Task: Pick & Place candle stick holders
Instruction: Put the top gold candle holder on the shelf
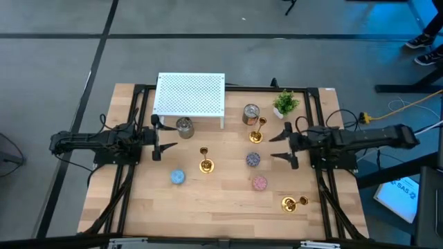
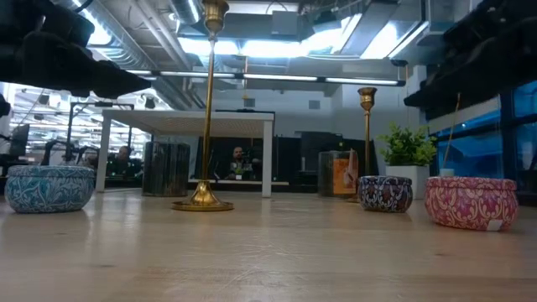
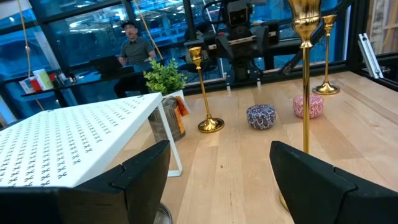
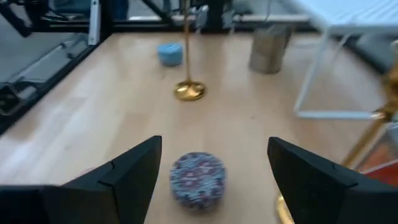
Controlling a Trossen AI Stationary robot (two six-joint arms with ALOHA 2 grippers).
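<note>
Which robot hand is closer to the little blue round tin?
The left. The left end effector hangs open just up and to the side of the blue tin. The right end effector is open too, far across the table, beyond the middle candlestick.

High view looks straight down; low view sits at tabletop level; both wrist views face inward, sharing the tall shiny gold metal candlestick [image 1: 205, 160] [image 2: 205, 109] [image 3: 304, 74] [image 4: 187, 56]
</note>
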